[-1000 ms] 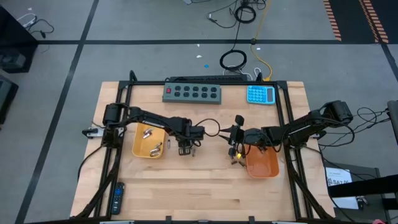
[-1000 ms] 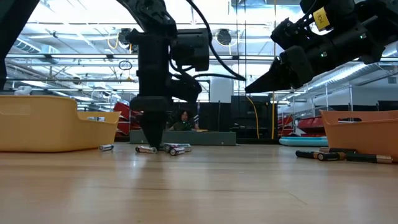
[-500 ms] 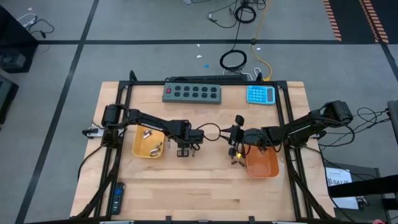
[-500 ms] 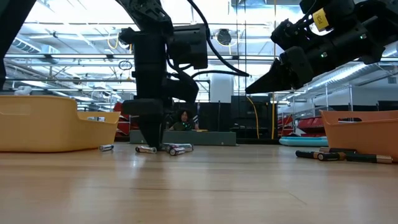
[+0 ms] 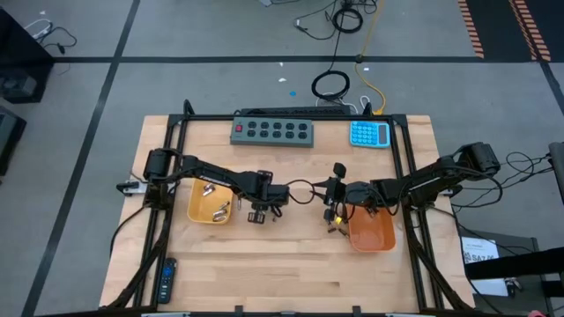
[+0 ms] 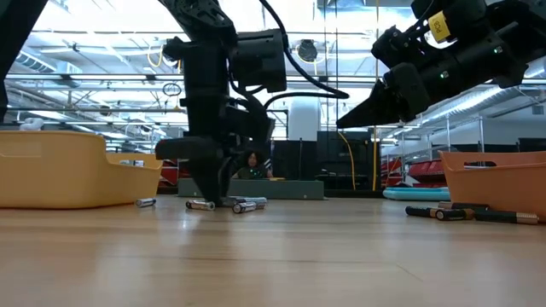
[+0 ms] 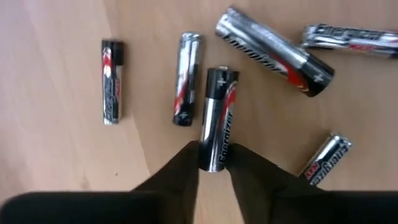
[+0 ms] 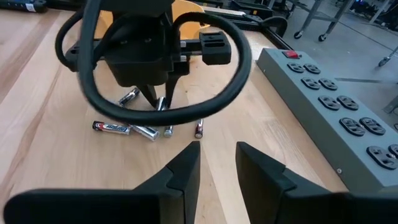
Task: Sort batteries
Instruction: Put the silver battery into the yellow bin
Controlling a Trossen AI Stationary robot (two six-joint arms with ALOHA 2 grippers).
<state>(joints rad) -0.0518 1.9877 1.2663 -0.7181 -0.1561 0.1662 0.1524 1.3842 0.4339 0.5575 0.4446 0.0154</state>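
Observation:
Several small silver batteries (image 7: 186,78) lie loose on the wooden table between the two trays; in the high view they are hard to make out beside my left gripper (image 5: 258,214). That gripper (image 7: 214,163) points down among them, shut on one silver battery (image 7: 216,118). The yellow tray (image 5: 211,201) on the left holds a few silver batteries. Dark batteries (image 6: 452,213) lie on the table beside the orange tray (image 5: 370,231) on the right. My right gripper (image 8: 217,158) hangs open above the table near the orange tray (image 6: 499,179), touching nothing. My left gripper pinches one silver battery by its end (image 7: 213,158) between the two fingertips (image 7: 186,165). The fingers come from above, pointing down, and run on along the battery's length. Whether the battery is lifted off the table does not show.
A grey power strip (image 5: 273,132) and a blue calculator (image 5: 370,134) sit at the far edge, and a black remote (image 5: 166,280) lies at the near left corner. A black cable loops between the arms (image 8: 155,112). The near half of the table shows bare wood.
My left gripper has turned about its wrist and shifted slightly toward the near edge and the yellow tray, staying low among the silver batteries. My right arm has kept still.

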